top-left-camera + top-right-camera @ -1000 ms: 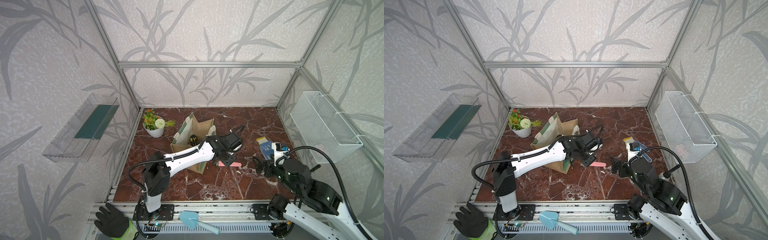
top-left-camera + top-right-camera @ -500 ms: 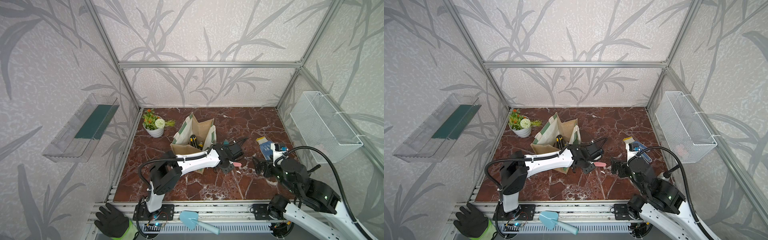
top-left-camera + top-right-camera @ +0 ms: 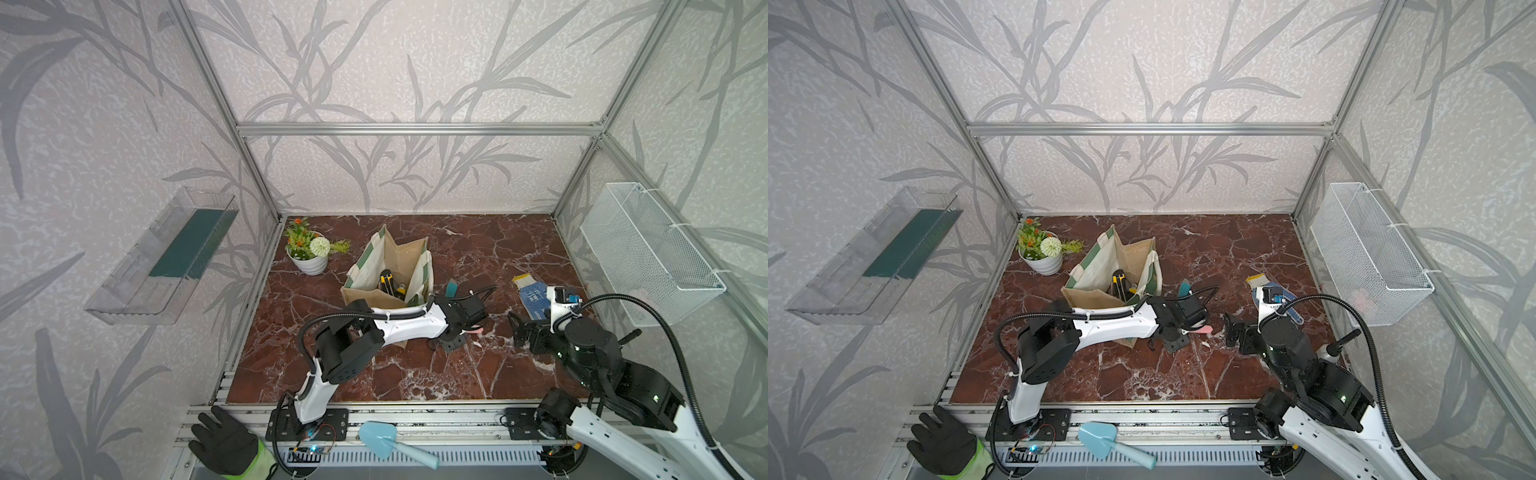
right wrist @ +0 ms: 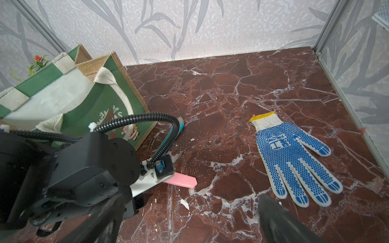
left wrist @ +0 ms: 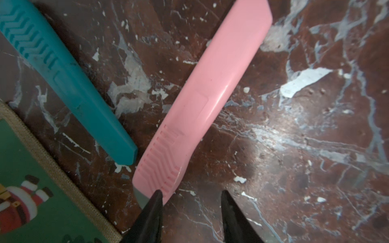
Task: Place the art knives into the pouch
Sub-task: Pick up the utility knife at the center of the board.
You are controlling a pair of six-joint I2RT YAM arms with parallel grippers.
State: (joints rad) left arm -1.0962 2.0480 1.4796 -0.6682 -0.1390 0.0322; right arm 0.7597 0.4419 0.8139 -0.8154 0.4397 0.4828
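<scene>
Left wrist view: finds the pink art knife [image 5: 202, 101] flat on the marble [image 5: 294, 147], ribbed end touching one fingertip [image 5: 155, 204] of the left pincer [image 5: 191, 192], half open and gripping nothing; pouch [image 5: 42, 189] close by, beyond a teal knife [image 5: 63, 84]. Looks light, stiff, slick; best pinched across the ribbed end. Both top views: leave only the art knife's far end poking past the left pincer, pouch just behind. Right wrist view: shows the right pincer [image 4: 190, 196] spread wide, empty, art knife well ahead. Against a second ago: sits lower, at floor level, narrower; art knife about where it was.
</scene>
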